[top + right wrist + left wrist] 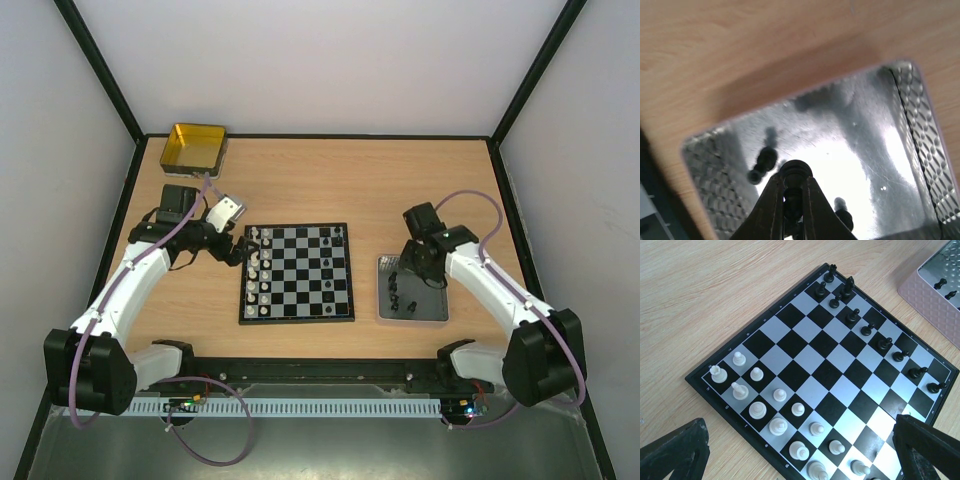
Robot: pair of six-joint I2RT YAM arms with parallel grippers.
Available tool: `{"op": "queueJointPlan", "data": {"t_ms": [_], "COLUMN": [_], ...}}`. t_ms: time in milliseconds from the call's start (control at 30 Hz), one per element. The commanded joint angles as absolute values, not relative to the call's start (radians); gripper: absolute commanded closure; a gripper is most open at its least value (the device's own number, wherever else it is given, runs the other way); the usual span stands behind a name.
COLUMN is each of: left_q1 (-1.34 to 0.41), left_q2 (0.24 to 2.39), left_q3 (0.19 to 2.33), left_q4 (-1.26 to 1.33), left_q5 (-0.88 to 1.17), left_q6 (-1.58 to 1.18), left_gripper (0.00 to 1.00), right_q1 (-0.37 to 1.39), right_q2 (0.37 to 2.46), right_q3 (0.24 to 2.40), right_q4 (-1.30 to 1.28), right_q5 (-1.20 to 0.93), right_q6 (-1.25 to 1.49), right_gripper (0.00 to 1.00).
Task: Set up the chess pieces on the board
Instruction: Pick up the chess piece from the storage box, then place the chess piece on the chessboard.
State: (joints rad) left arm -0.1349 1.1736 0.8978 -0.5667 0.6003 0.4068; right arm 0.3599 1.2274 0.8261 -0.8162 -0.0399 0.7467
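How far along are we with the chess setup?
Done: the white pieces stand in two rows on the board, and the black pawns line their row. In hand: the right gripper is shut on a black piece over the tray. Left: most of black's back row is bare, and at least two black pieces lie in the tray.

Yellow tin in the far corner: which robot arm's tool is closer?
Left. The left tool is in front of the tin, at the edge of the board; the right tool is beyond the board, over the grey tray.
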Motion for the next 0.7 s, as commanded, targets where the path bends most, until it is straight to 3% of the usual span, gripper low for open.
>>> {"op": "queueJointPlan", "data": {"t_ms": [0,667], "left_q1": [-0.138,-0.139], "left_q2": [1.160,1.158], "left_q3": [0.902,0.889], "left_q4": [-0.566,-0.551], "left_q5": [0.602,0.583], "left_q6": [0.405,0.405], "left_gripper": [0.01,0.01], "right_q1": [0.356,0.602], "right_q2": [1.269,1.676], "right_q3": [0.953,1.294], "right_q4": [-0.907,-0.803], "right_q5": [-0.001,-0.076], "right_q6": [0.700,0.744], "right_gripper": [0.95,0.97]}}
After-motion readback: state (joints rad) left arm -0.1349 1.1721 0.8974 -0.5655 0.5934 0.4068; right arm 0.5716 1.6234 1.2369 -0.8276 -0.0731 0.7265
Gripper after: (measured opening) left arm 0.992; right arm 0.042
